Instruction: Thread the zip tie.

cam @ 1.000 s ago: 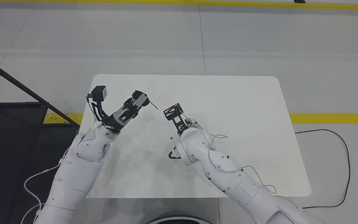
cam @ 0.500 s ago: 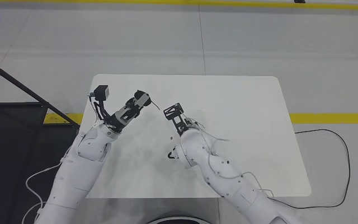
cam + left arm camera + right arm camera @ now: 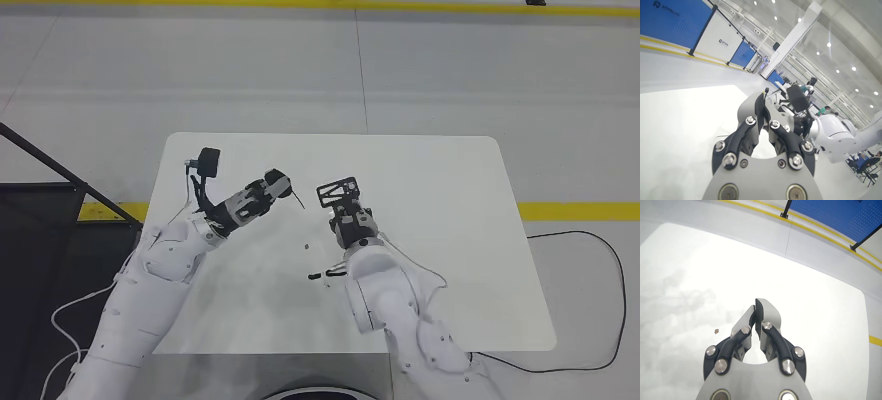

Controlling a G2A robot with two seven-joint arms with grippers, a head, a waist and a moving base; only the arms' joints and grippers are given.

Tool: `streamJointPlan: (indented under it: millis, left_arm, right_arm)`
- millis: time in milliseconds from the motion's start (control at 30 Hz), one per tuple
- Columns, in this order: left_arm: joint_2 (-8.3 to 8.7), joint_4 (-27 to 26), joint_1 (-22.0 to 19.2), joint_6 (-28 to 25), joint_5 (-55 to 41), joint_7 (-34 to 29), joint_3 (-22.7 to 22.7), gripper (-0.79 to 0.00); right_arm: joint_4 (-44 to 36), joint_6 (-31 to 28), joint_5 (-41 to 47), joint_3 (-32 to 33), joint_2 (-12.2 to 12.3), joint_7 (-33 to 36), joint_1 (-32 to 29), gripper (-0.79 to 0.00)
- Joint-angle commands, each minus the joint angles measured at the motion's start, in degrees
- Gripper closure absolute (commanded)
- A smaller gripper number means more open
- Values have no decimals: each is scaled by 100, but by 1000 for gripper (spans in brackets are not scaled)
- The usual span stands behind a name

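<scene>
**Clerk:** Entry 1, movement since 1 second ago?

**Checker:** Both arms have shifted toward the table's middle. The left gripper (image 3: 280, 186) has carried its load inward from the left edge. The right gripper (image 3: 755, 308) has swung round from slanting at its partner and now points straight away from the robot.

**Clerk:** Entry 2, left gripper, condition?

**Checker:** Raised over the left half of the white table (image 3: 440, 180), jaws clamped on the zip tie (image 3: 766, 89). A short black length juts past the fingertips and ends in a small block, which I take for the head. A thin dark line beside the finger linkage may be the rest of the strap, but I cannot confirm it. Judged purpose: a pinch close to the head keeps the slot steady and exposed, facing the other arm.

**Clerk:** Entry 3, loose matter?

**Checker:** 1 brown speck (image 3: 716, 331) lies on the table between the arms, nearer the robot than either gripper. It touches nothing.

**Clerk:** Entry 4, right gripper?

**Checker:** Near the left gripper but apart from it. The pads are pressed together and nothing shows between them. Judged purpose: standing by. It would have to open before it could take the free end.

**Clerk:** Status?

**Checker:** Not yet threaded. 1 arm holds the tie and no loop is formed.
</scene>
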Motion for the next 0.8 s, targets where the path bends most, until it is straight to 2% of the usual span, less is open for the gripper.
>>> streamJointPlan:
  millis: [0, 167, 267, 367, 767]
  left_arm:
    - [5, -9, -50, 37, 3, -178, 49, 0]
    - [37, 82, -267, -44, -256, -934, 219, 0]
    - [53, 134, -377, -136, -285, -1265, 310, 0]
    - [67, 117, -452, -186, -95, -1499, 408, 0]
    - [67, 103, -460, -177, -65, -1449, 401, 0]
  right_arm:
    - [-389, -176, 15, 198, 52, -230, -338, 0]
    - [-1273, -888, 84, 687, 196, -888, -1168, 0]
    - [-1606, -1530, 83, 847, 286, -1615, -1668, 0]
    - [-1830, -1908, 96, 1057, 361, -2189, -2138, 0]
    - [-1867, -1959, 122, 1095, 373, -2290, -2228, 0]
